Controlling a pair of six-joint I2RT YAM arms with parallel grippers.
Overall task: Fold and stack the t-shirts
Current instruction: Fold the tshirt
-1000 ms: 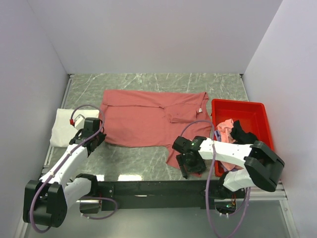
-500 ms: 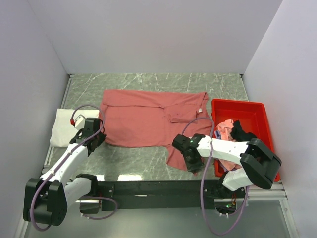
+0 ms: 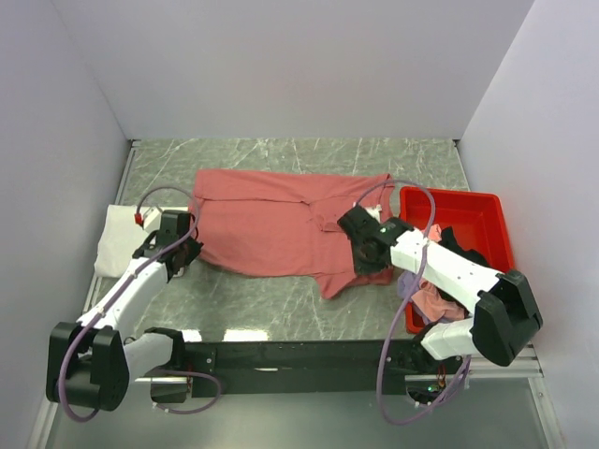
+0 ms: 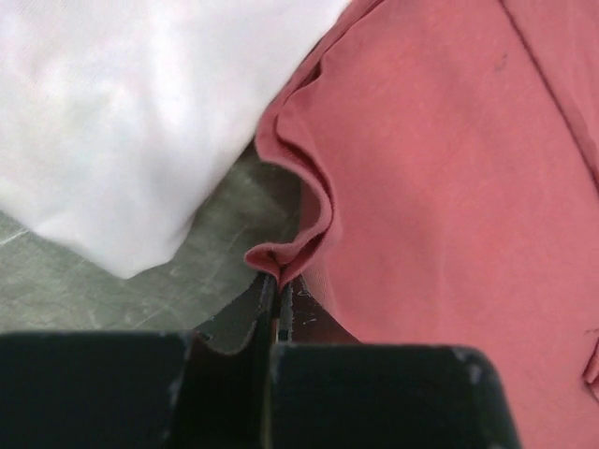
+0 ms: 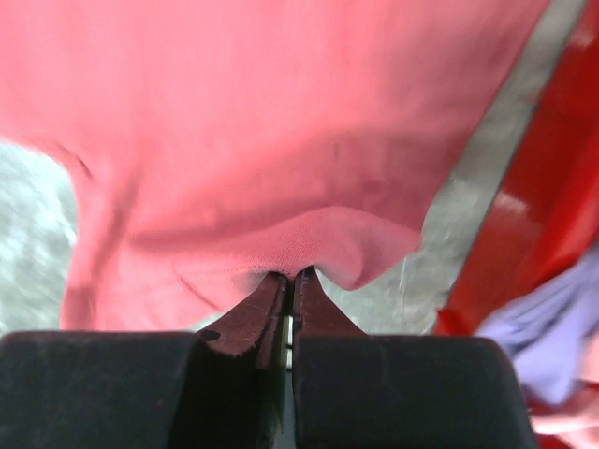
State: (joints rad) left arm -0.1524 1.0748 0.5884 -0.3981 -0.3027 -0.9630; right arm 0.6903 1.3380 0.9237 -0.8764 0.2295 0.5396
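grey marble table (image 3: pixel 262 304): dusty red t-shirt (image 3: pixel 271 224) spread beside the red tray (image 3: pixel 468 201), left gripper (image 4: pixel 278 283) and right gripper (image 5: pixel 291 277) each clenched on its edge; fold seemingly barely begun, tees in the tray (image 3: pixel 432 301) unfolded

Right gripper (image 5: pixel 290 277), open before, now farther back, clamped on hem of dusty red t-shirt (image 3: pixel 262 224).

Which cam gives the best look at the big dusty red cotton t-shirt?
Top external: nearly the whole dusty red cotton t-shirt shows, spread out. Left wrist shows only its edge pinched in the left tool; right wrist only a fold pinched in the right tool.
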